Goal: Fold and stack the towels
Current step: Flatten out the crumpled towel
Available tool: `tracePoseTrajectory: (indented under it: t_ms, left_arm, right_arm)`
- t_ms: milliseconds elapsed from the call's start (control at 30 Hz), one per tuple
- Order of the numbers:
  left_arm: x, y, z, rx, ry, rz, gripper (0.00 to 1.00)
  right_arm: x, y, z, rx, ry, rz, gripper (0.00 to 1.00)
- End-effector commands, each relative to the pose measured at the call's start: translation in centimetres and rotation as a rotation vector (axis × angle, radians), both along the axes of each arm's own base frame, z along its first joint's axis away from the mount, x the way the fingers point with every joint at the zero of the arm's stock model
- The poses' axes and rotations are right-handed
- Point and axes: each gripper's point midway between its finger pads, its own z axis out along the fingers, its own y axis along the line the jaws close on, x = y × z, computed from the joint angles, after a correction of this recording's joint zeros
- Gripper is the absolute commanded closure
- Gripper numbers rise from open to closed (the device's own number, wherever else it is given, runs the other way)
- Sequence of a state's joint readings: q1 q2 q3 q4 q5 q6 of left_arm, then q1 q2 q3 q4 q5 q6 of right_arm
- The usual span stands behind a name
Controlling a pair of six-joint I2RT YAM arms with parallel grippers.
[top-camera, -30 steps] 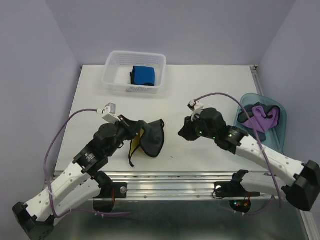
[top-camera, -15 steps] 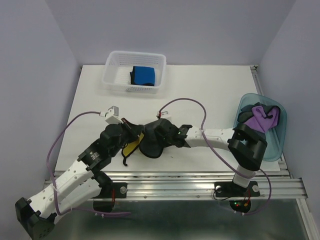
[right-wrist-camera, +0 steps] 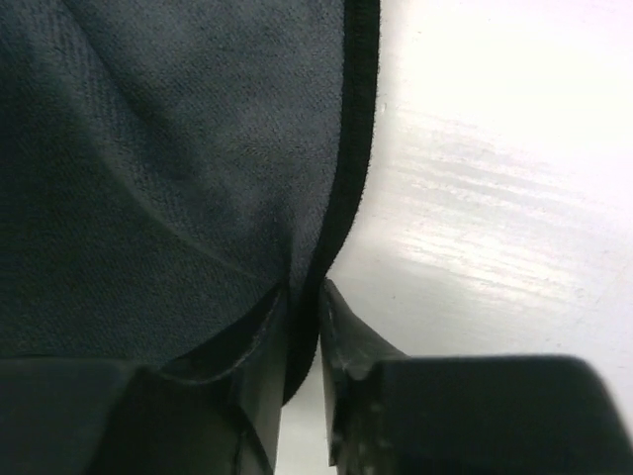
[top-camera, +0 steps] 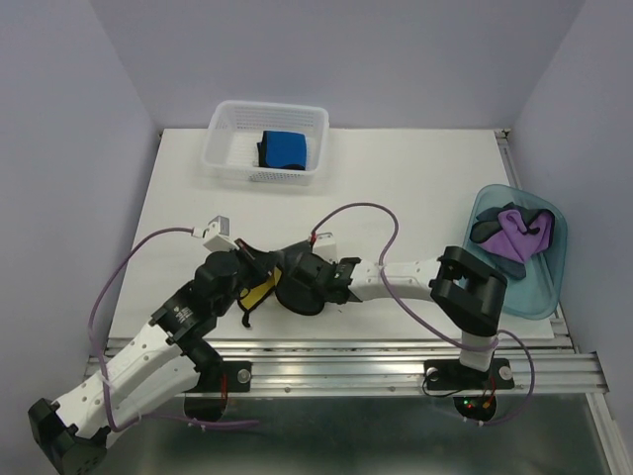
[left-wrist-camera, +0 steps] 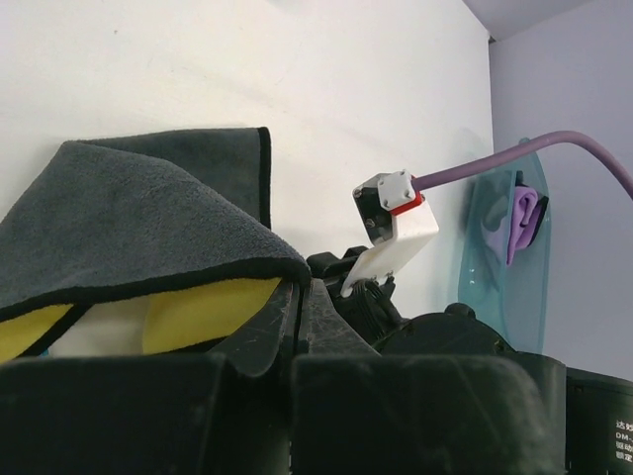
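Note:
A dark navy-grey towel [top-camera: 293, 300] with a black hem lies bunched near the table's front, its yellow underside showing. In the left wrist view the grey side [left-wrist-camera: 129, 218] drapes over the yellow one [left-wrist-camera: 198, 312]. My left gripper [top-camera: 253, 276] [left-wrist-camera: 300, 287] is shut at the grey towel's hem. My right gripper [top-camera: 290, 286] [right-wrist-camera: 305, 297] is shut on the same towel's hem [right-wrist-camera: 341, 208], down at the table. A bright blue towel [top-camera: 285, 148] and a black one lie in the basket. A purple towel [top-camera: 516, 232] lies in the tub.
The white mesh basket [top-camera: 229, 148] stands at the back left. The translucent blue tub [top-camera: 534, 287] sits at the right edge, with a dark cloth under the purple one. The right arm's purple cable [top-camera: 366, 213] loops over the table's middle.
My right arm has swung left across the table onto the grey towel and closed on its hem. My left gripper has drawn slightly towards the front edge with the towel.

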State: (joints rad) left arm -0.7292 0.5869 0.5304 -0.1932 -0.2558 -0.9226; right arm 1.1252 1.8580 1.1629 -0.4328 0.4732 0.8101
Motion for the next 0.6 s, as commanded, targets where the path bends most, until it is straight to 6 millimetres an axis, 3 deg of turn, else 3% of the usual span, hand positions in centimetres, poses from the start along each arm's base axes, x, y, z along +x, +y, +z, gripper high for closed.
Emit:
tracePoseTrajectory:
  t_ms: [0,67,100,167,200,267,367,400,567]
  left_arm:
    - [0.3,0.3,-0.2,0.003,-0.004,0.024,1.00]
    - [0.3,0.3,0.2,0.002,-0.015,0.021,1.00]
    - [0.4,0.3,0.8,0.003,-0.029,0.017,1.00]
    - [0.4,0.3,1.5,0.002,-0.050,0.013,1.00]
    - [0.3,0.5,2.6,-0.008,-0.079,0.011,1.00]
    - [-0.1,0.7,4.3,-0.034,-0.123,0.005,1.00]
    - [-0.8,1.1,6.4,-0.072,-0.185,-0.014,1.00]
    - [-1.2,1.1,7.1,-0.084,-0.203,-0.033,1.00]
    - [-3.3,1.5,11.0,-0.176,-0.306,-0.090,1.00]
  right_arm:
    - [-0.7,-0.9,-1.2,-0.057,0.017,-0.016,0.91]
    - [-0.3,-0.6,0.0,-0.032,-0.015,-0.002,0.99]
    - [0.0,-0.3,2.3,0.017,-0.053,0.002,0.99]
    - [0.3,-1.0,4.6,0.032,-0.105,0.017,0.99]
    - [0.4,-1.1,7.6,0.091,-0.142,0.018,0.99]
    - [-0.2,-2.0,10.1,0.121,-0.160,0.056,0.99]
    - [-2.2,-2.8,14.9,0.257,-0.167,0.134,0.99]
    - [-3.8,-3.2,17.2,0.351,-0.156,0.182,0.99]
    - [-6.5,-5.6,22.3,0.543,-0.187,0.232,0.99]
